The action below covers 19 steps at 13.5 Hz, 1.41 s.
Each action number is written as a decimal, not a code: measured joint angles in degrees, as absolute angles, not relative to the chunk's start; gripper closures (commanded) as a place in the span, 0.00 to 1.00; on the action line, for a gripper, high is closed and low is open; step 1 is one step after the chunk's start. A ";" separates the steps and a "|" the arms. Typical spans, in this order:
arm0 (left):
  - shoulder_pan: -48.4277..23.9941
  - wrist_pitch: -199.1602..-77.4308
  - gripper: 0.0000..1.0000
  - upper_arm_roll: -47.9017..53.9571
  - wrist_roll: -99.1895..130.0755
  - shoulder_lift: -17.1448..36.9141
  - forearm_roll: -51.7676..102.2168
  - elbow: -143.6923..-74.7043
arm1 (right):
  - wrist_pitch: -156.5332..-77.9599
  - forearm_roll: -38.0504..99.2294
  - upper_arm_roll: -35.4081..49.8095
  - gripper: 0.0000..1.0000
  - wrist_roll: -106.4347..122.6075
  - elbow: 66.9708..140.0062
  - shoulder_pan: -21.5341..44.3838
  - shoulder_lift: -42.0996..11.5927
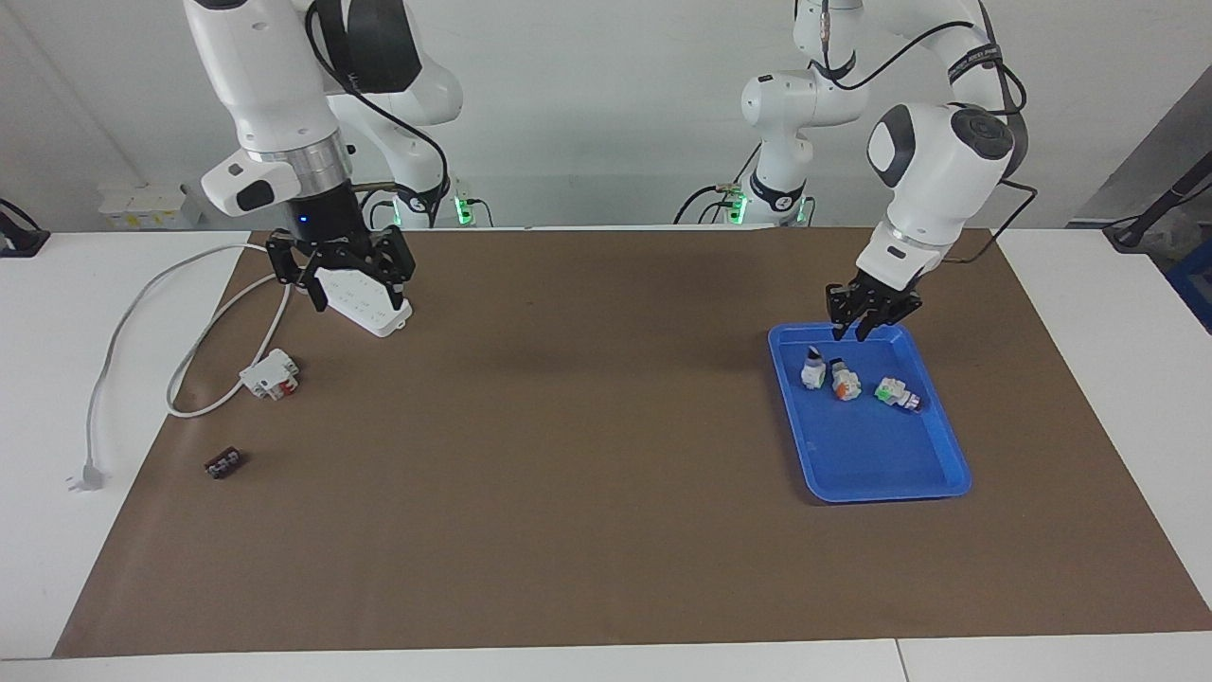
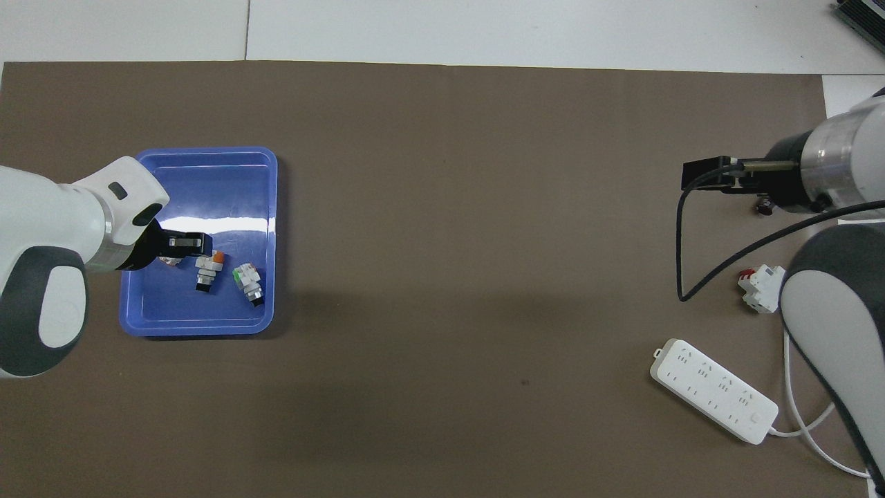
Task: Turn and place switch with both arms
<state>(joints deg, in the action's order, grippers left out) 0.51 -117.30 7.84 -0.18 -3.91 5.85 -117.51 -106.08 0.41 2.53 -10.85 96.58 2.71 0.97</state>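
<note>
The switch [image 1: 812, 367] lies on its side in the blue tray [image 1: 881, 464], in the part of the tray nearer to the robots, with its dark end toward them. It is the 1st of 3 small blocks in a short slanting row. Just beside it is a block marked orange [image 1: 843, 383], and next comes a block marked green [image 1: 895, 392], which is nearest the tray's outer rim. The tray sits on the brown mat [image 1: 568, 493] toward the left arm's end of the table.

The left gripper [image 1: 866, 328] hangs over the tray, above the switch and apart from it. Its fingers are parted to a middling gap and hold nothing. In the overhead view it hides part of 1 of the 3 blocks.

The right gripper [image 1: 343, 284] is up in the air over the mat at the right arm's end, by the white power strip [image 1: 381, 314]. Its fingers are spread wide and hold nothing. This arm is moving.

The strip's cord [image 1: 142, 294] loops off the mat to a plug [image 1: 85, 475] on the white table. Just outside the loop lies a larger white block with red parts [image 1: 270, 374]. Farther from the robots than that block is a small dark piece [image 1: 223, 464].
</note>
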 measured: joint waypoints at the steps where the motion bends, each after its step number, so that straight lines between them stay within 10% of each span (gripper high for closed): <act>1: 0.51 -114.89 0.47 7.84 -0.23 -3.91 5.48 -115.77 | -103.79 0.41 1.50 0.00 -10.85 96.48 2.69 1.58; 8: 0.57 -92.96 0.47 7.68 -0.15 -3.75 0.98 -98.62 | -95.20 -0.14 0.40 0.00 -11.02 94.01 0.33 3.39; 11: 0.76 -86.74 0.27 7.58 -0.04 -3.70 0.98 -92.93 | -94.25 -0.41 0.37 0.01 -11.04 93.43 0.27 2.84; 19: 1.14 -90.37 0.14 7.50 0.08 -2.27 0.98 -91.08 | -91.03 -1.37 0.47 0.00 -11.07 90.71 0.36 -0.59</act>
